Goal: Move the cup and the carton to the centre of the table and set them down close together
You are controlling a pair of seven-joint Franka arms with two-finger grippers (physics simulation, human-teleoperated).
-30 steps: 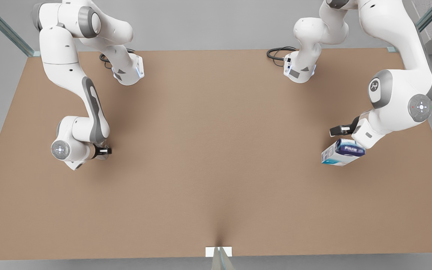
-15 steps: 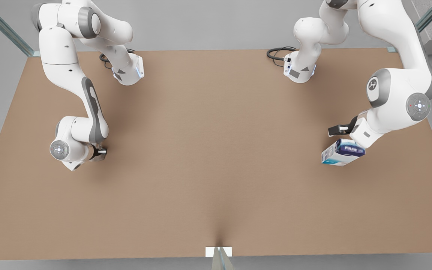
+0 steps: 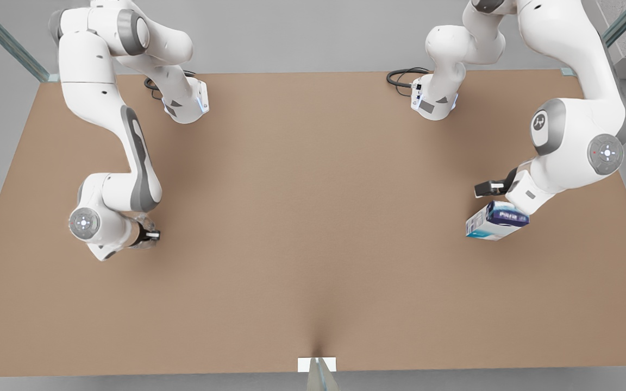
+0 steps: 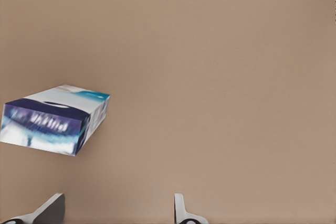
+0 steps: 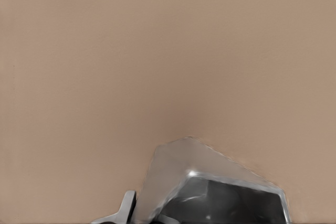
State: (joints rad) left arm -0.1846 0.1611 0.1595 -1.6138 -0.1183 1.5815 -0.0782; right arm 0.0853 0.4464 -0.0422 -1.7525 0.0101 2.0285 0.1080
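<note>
Left gripper, fingers apart, hovers by the carton at front view's right: stiff, light; grip its long sides. Right gripper clamps the cup, front view's left: thin, crushable.

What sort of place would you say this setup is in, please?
Probably a simulated robot test bench: a plain tan table with two Franka arms mounted on it, bearing just the carton and the cup, with grey walls behind.
</note>
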